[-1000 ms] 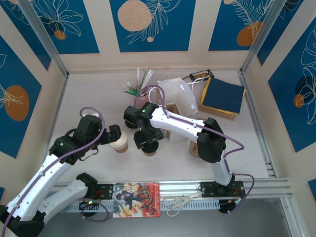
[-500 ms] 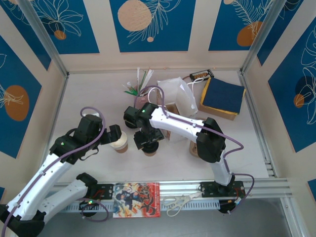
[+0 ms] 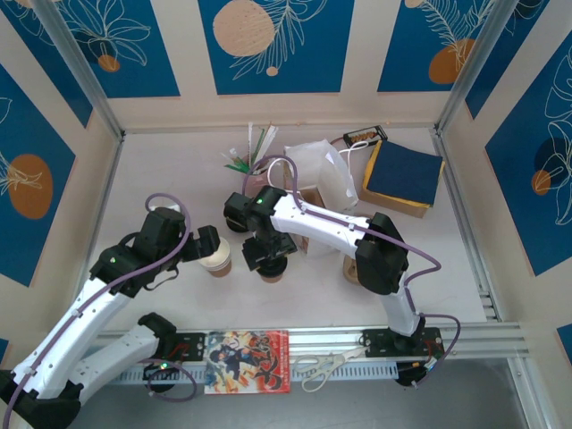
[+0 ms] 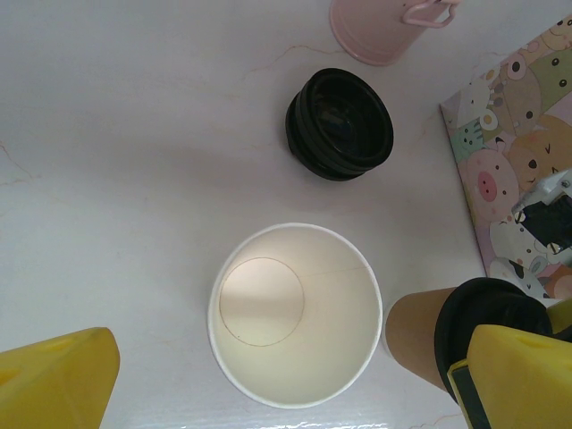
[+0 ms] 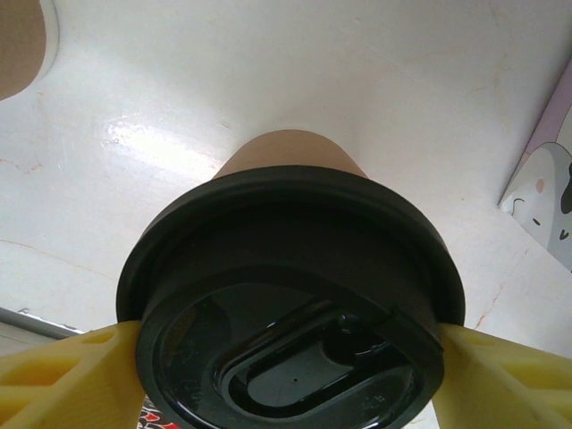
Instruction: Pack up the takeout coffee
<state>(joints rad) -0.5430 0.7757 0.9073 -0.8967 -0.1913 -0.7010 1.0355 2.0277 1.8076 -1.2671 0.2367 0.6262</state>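
White table, with blue and cream flower walls around it. The takeout coffee cup [image 4: 293, 313] stands up straight near the near edge of the table, a bit left of the middle. It has no top on, and you can see its pale inside and white rim.

The left gripper [image 4: 286, 380] hangs right over this cup. Its yellow fingers [image 4: 55, 382] are spread wide, one on each side of the cup, and they do not touch it.

Just to the right of it stands a lidded cup [image 5: 290, 156], brown with a black top. The right gripper [image 5: 286, 375] is over that one. Its two yellow fingers [image 5: 67, 380] press on the black top from both sides, so it is grasping the lidded cup.

A loose black lid [image 4: 340, 123] lies on the table, a little farther in from the open cup. A pink cup [image 4: 380, 27] is beyond it, near the far edge. A white bag [image 3: 326, 174] sits close to the far edge too, and a dark blue box [image 3: 402, 174] is in the far right corner. A comic book [image 3: 248, 361] and scissors [image 3: 323, 365] lie along the near edge.
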